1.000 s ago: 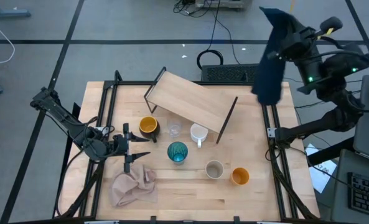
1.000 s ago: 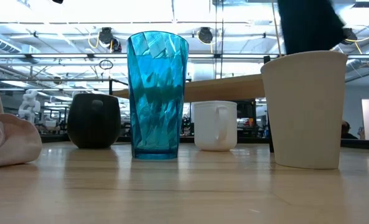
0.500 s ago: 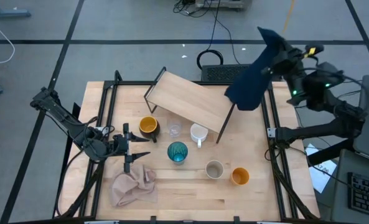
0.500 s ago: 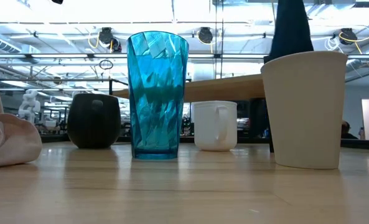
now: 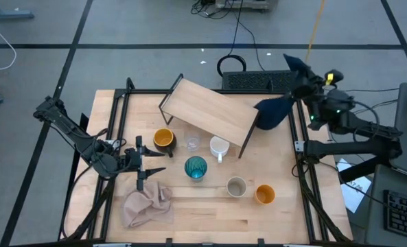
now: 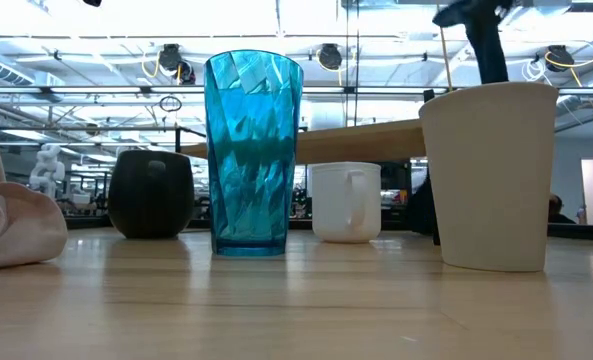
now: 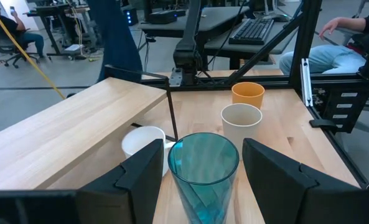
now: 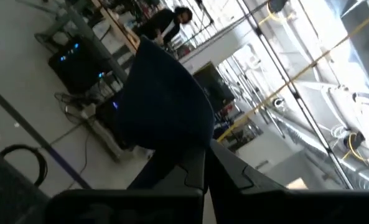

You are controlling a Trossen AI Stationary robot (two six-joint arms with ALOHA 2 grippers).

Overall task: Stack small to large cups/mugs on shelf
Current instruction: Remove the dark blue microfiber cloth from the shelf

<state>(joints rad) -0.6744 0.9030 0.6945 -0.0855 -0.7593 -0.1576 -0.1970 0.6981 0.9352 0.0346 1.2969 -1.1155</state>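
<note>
**High view: right hand holds a navy cloth by the shelf's end**

High view shows the right hand [image 5: 306, 88] at about two o'clock, over the table's far right edge, its fingers closed on a navy cloth [image 5: 272, 113]. The cloth hangs down from the hand and its lower end lies just beside the right end of the shelf [image 5: 210, 110], which sits tilted across the far middle of the table [image 5: 285, 219].

Along the shelf's near edge stand the black mug [image 5: 163, 138] with its orange inside, the tiny clear glass [image 5: 192, 142] and the white mug [image 5: 219, 147], left to right. Nearer the front, the teal tumbler [image 5: 195, 167] stands upright at the table's centre, the beige cup [image 5: 237, 186] at about four o'clock from it, and the orange cup [image 5: 264, 195] just beside the beige one, to its right.

The left hand [image 5: 148, 163] waits well above the table at nine o'clock, fingers spread apart, pointing at the tumbler. A pink cloth [image 5: 148, 206] lies crumpled at seven o'clock, near the front edge.
</note>
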